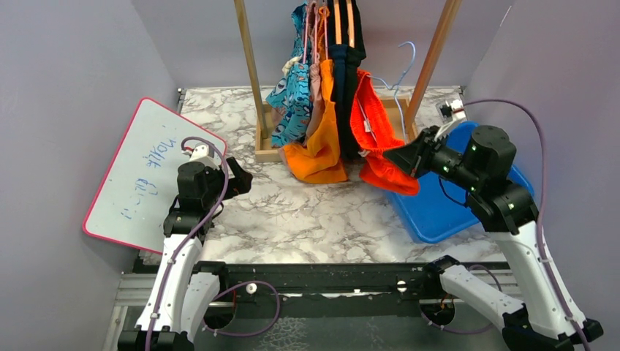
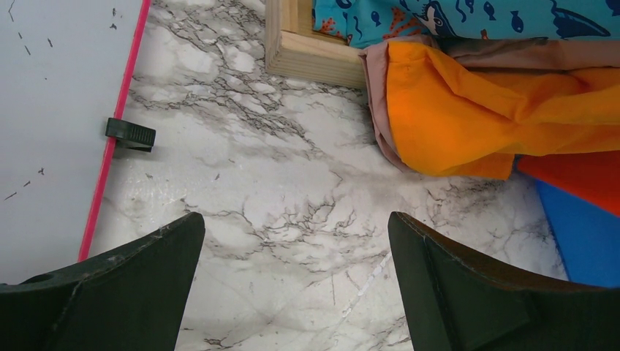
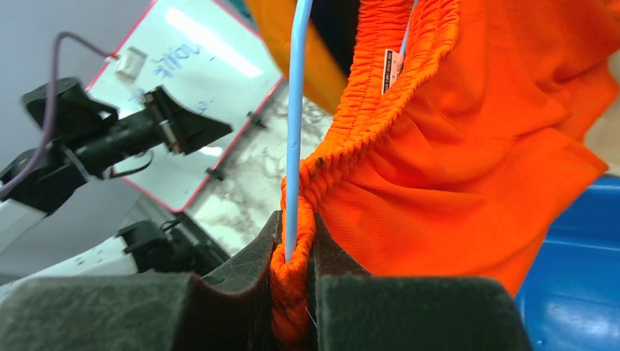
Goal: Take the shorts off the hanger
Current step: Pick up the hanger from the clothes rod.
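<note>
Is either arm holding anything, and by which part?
The right end effector pinches the red-orange shorts by the elastic waistband, blue hanger wire in the same pinch. The left end effector is open, empty.

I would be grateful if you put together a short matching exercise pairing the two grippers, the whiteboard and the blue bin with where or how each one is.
Things:
1 left gripper
2 right gripper
3 whiteboard
4 blue bin

Places or states:
A shut on the red-orange shorts
B at the left edge of the table
C open above bare marble
D on the table's right side

Pairs: 1-C; 2-A; 3-B; 4-D
</note>
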